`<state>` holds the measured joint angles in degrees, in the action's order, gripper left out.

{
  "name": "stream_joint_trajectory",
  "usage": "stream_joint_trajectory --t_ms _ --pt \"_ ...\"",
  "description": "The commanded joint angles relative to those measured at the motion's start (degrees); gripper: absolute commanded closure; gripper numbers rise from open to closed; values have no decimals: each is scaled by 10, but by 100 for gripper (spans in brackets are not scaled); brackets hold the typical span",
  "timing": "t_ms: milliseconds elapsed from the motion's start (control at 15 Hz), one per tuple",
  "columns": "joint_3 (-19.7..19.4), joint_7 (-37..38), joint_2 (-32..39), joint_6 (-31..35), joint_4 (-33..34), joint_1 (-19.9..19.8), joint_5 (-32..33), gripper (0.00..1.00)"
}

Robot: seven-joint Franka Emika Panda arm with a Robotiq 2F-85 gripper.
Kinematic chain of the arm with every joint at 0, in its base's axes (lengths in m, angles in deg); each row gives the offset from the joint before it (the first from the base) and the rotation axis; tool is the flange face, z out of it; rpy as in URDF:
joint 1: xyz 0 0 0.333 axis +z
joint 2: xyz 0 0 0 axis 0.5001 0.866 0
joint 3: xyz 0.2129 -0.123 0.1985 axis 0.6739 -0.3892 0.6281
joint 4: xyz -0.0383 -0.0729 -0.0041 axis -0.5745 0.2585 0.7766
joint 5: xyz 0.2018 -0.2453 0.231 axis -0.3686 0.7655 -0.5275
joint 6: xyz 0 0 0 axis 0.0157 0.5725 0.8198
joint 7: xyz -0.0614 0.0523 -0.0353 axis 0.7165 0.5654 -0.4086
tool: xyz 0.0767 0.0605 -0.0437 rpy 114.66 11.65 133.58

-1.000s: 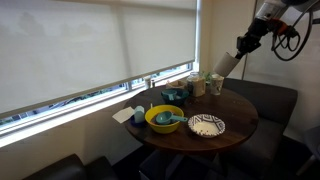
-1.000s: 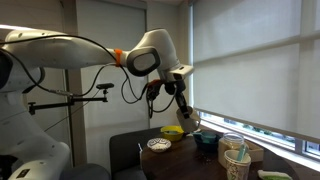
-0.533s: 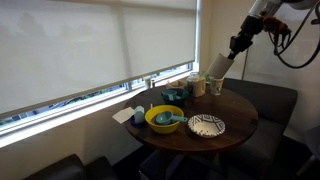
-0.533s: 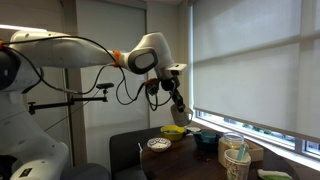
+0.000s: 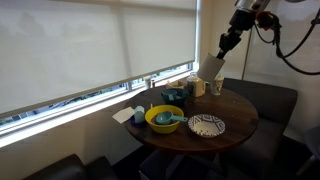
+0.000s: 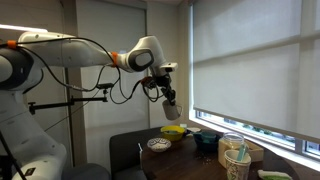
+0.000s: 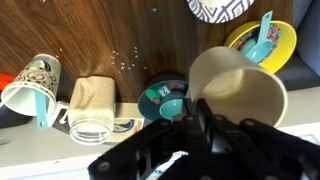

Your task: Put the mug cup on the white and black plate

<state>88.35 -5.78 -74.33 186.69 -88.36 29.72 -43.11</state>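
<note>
My gripper (image 5: 222, 50) is shut on the cream-white mug cup (image 5: 211, 68) and holds it high above the round wooden table (image 5: 240, 110), tilted. In an exterior view the mug (image 6: 170, 107) hangs below the gripper (image 6: 165, 93). In the wrist view the mug (image 7: 238, 92) is close in front of the dark fingers (image 7: 195, 112), its open mouth toward the camera. The white and black plate (image 5: 206, 125) lies on the table's near side, also showing in an exterior view (image 6: 157, 144) and at the wrist view's top edge (image 7: 218, 8).
A yellow bowl (image 5: 164, 118) with a teal spoon sits beside the plate. A small teal cup (image 7: 165, 99), a patterned paper cup (image 7: 31, 84) and a beige-filled jar (image 7: 92, 105) stand by the window side. A dark sofa (image 5: 270, 100) lies behind the table.
The gripper has lifted the mug higher and carried it away from the sofa side, toward the plate and yellow bowl.
</note>
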Motion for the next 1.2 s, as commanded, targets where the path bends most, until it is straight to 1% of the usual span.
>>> stream_joint_trajectory --t_ms 0,133,200,400,533,800,1000,1133 --pt "-2 -1 2 -2 3 1 1 93" --pt "-2 -3 3 -2 4 0 1 93" --pt "2 -18 24 -8 21 10 -2 98" --pt "15 -57 69 -52 43 37 -8 98" --pt "26 -60 97 -81 54 49 -2 98" --pt "47 -8 151 -121 75 49 30 98" --pt "54 7 170 -154 84 54 43 98" --pt "57 32 172 -167 84 54 52 98"
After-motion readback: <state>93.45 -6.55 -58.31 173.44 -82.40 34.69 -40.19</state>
